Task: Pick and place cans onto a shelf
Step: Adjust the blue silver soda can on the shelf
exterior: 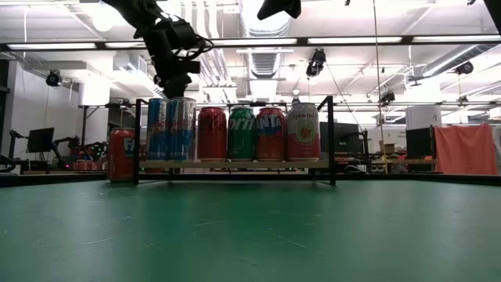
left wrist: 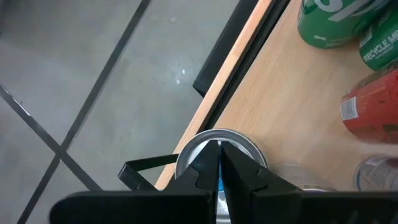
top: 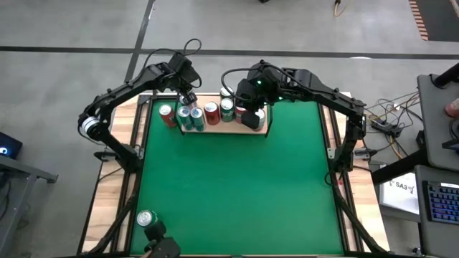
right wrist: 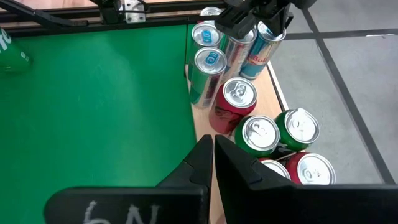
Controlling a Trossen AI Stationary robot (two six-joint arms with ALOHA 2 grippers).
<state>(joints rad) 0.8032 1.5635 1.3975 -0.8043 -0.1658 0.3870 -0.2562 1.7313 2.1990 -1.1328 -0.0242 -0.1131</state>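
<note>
Cylindrical silver-topped cans (top: pixel 211 113) line the flat light-wood shelf (top: pixel 262 131) upright for room; left tool (top: pixel 189 98) and right tool (top: pixel 249 118) hover above, fingers together, empty.

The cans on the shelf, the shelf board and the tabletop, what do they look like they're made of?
The cans look like thin metal, probably aluminium: bright silver tops with pull tabs and glossy printed sides. The shelf board looks like light wood or laminate, pale and smooth with a faint grain; its uprights look like thin black metal. The tabletop seems covered in a matte green mat or felt, without glare.
</note>
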